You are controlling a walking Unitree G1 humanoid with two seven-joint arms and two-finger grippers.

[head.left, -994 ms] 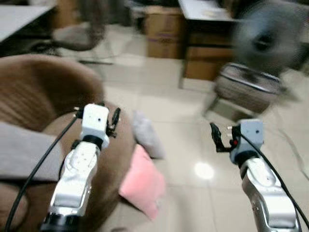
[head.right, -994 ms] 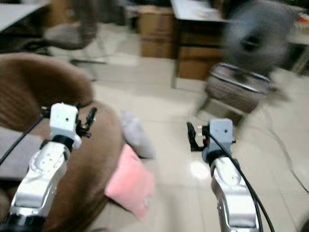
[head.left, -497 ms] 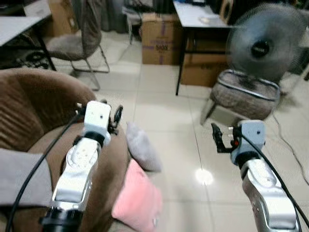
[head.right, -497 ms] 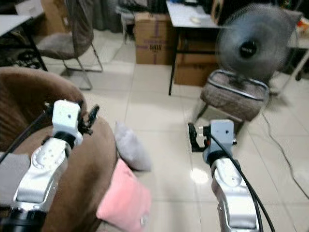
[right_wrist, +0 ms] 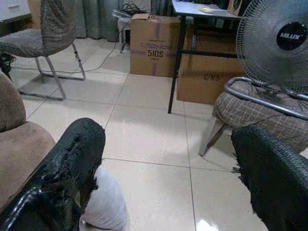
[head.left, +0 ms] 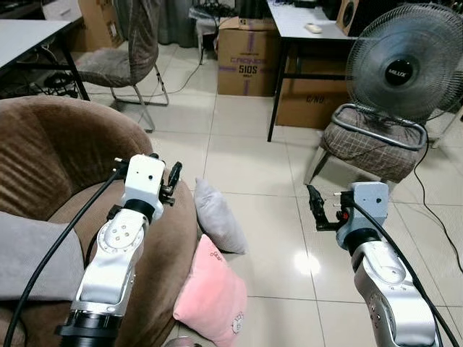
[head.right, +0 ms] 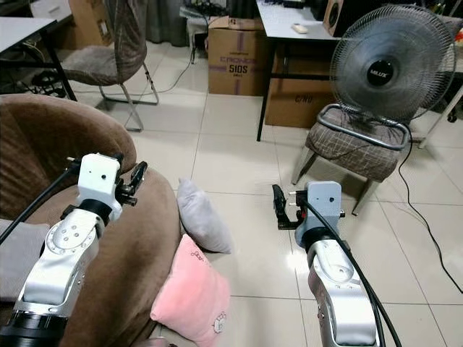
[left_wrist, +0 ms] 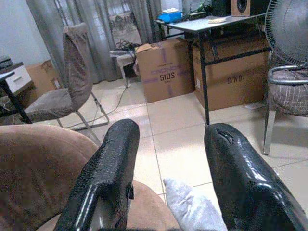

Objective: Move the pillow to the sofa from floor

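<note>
A grey pillow [head.left: 219,217] lies on the tiled floor, leaning against the front of the brown sofa [head.left: 51,152]. A pink pillow [head.left: 212,298] lies just nearer to me, also against the sofa. My left gripper [head.left: 173,181] is held out over the sofa's seat, open and empty, a little left of the grey pillow [left_wrist: 192,211]. My right gripper [head.left: 314,207] hovers over bare floor to the right of both pillows, open and empty. The grey pillow [right_wrist: 107,202] shows low down beside its finger [right_wrist: 77,159].
A standing fan [head.left: 405,61] and a plaid stool [head.left: 372,141] are at the right, with a black cable [head.left: 434,217] on the floor. Cardboard boxes [head.left: 249,58] sit beside a desk [head.left: 304,22] behind. A chair [head.left: 123,58] stands at the back left. A grey cushion [head.left: 36,256] lies on the sofa.
The camera has swung slightly and the blur has cleared. Both arms keep the same raised pose with fingers apart. The pillows have not moved.
</note>
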